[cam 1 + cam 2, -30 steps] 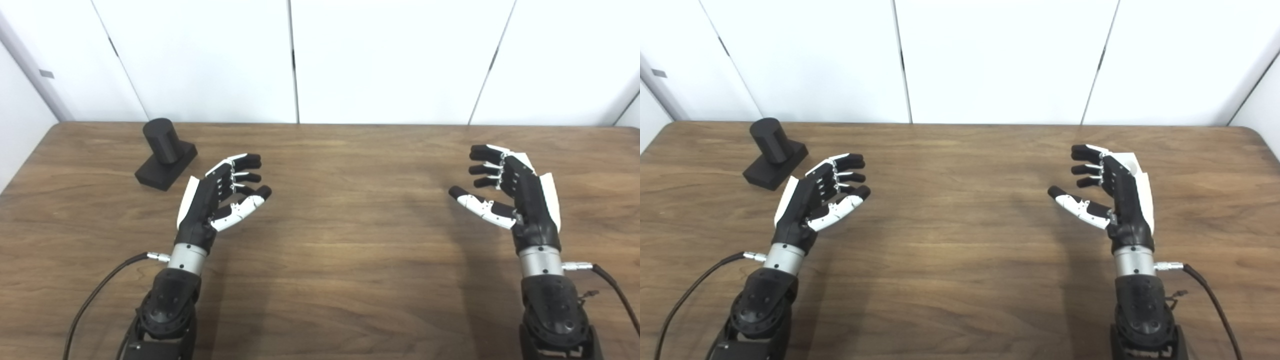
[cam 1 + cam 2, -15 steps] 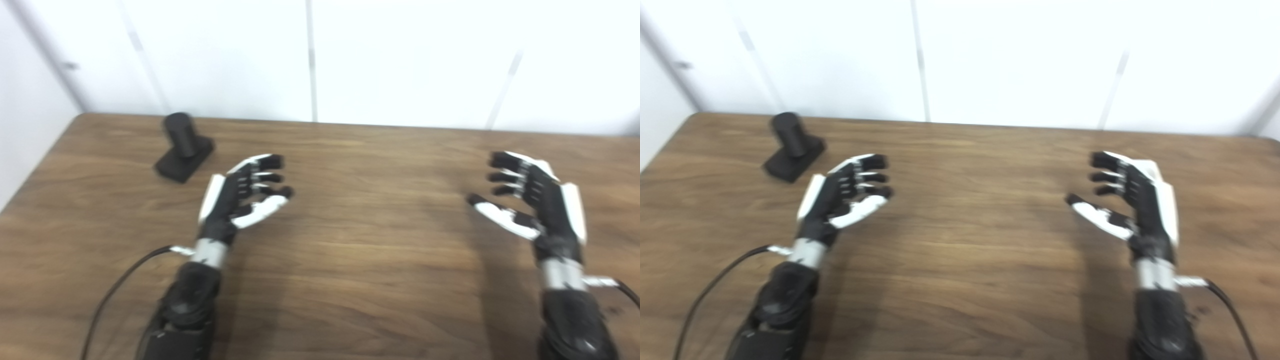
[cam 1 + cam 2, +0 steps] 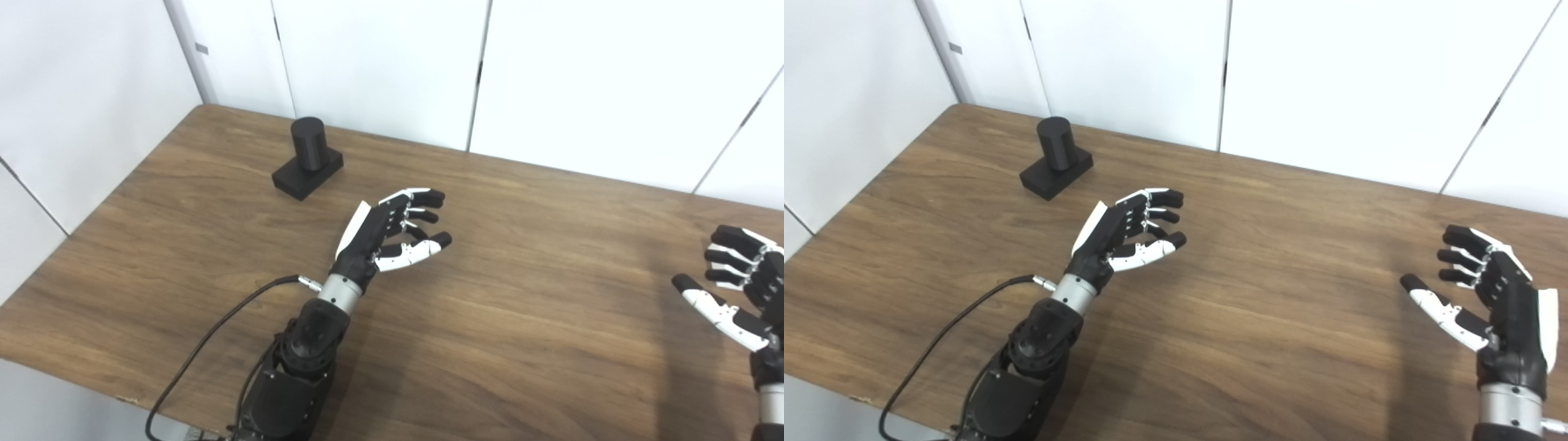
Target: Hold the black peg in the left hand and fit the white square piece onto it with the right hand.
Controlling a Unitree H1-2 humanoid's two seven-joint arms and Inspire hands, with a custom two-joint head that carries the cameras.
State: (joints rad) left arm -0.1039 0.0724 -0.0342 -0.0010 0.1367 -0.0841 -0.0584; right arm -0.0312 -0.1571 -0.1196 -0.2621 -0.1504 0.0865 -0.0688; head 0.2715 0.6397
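Observation:
The black peg [image 3: 308,144] is a short upright cylinder on a black oblong base [image 3: 293,179], standing at the table's far left; it also shows in the right eye view [image 3: 1056,144]. My left hand [image 3: 1128,233] is open and empty, palm turned inward, hovering over the table to the right of and nearer than the peg, well apart from it. My right hand [image 3: 1488,293] is open and empty at the right edge of the picture, partly cut off in the left eye view [image 3: 738,283]. Part of the white square piece shows behind my right hand's fingers.
The wooden table [image 3: 1274,294] has its left edge and back left corner in view. White wall panels [image 3: 1127,67] stand right behind the table. A black cable [image 3: 208,331] runs from my left wrist over the front edge.
The whole picture has shifted right and tilted, so the camera has turned to the left. Both hands stay open in the same pose. The peg has not moved.

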